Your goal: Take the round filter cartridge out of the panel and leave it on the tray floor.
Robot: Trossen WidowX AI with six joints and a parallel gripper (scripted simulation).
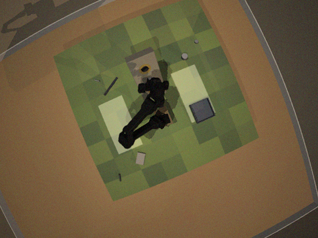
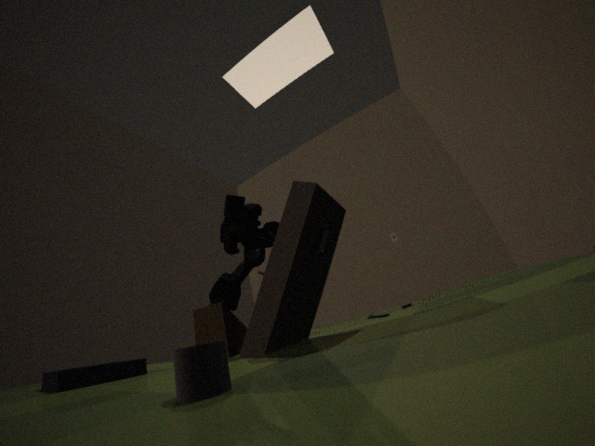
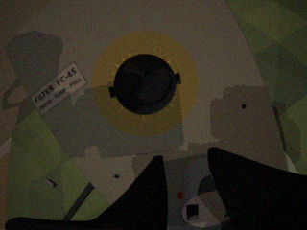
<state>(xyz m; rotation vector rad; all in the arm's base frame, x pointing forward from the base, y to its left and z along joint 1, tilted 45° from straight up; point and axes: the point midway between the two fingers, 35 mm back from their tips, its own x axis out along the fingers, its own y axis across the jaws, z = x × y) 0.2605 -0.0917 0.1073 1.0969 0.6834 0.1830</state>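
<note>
The service panel (image 1: 134,63) (image 2: 284,278) (image 3: 211,34) leans upright. Its yellow-ringed socket (image 1: 144,68) (image 3: 145,83) is an empty dark hole with two side notches. My gripper (image 1: 149,79) (image 2: 274,230) (image 3: 186,160) is in front of the panel, below the socket, with its fingers partly apart. The grey cartridge (image 3: 206,200) shows through the gap between the fingers in the wrist view. It looks tilted, with a pale round face, a dark slot and a red mark. It appears beyond the fingertips; the right finger hides part of it. The dark tray (image 1: 193,113) (image 2: 96,373) holds nothing visible.
A grey cylinder (image 1: 184,56) (image 2: 202,372) stands between the panel's side and the tray's far side. A smaller one (image 1: 196,41) is farther back. A dark bar (image 1: 110,86) (image 3: 78,202) lies left of the panel. A pale block (image 1: 140,158) lies near the arm's elbow.
</note>
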